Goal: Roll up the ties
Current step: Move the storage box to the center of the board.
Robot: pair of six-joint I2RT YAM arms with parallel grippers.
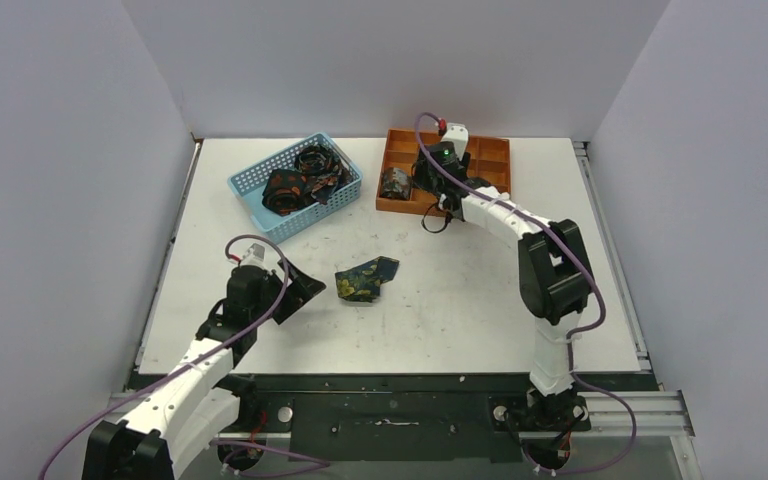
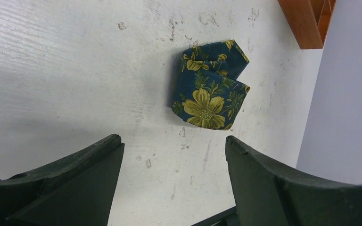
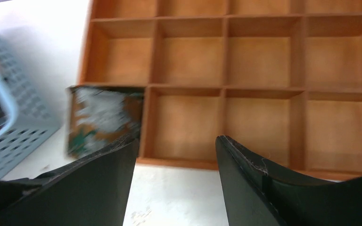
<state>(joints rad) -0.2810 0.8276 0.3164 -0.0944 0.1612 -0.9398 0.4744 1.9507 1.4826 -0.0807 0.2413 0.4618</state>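
A folded tie (image 1: 365,279) with a yellow-green floral print on navy lies flat on the white table, mid-table. The left wrist view shows the same tie (image 2: 209,87) just ahead of my left gripper (image 2: 173,143), which is open and holds nothing. From above, the left gripper (image 1: 300,295) sits a short way left of that tie. A rolled tie (image 1: 394,183) with an orange print rests in the near-left compartment of the orange tray (image 1: 500,150). My right gripper (image 1: 430,187) hovers at the tray's near edge, open and empty. In the right wrist view the right gripper (image 3: 176,141) is beside that blurred roll (image 3: 103,120).
A light-blue mesh basket (image 1: 250,190) at the back left holds several loose dark ties (image 1: 295,185). The basket's corner (image 3: 9,136) appears left of the tray (image 3: 268,89) in the right wrist view. Grey walls enclose the table on three sides.
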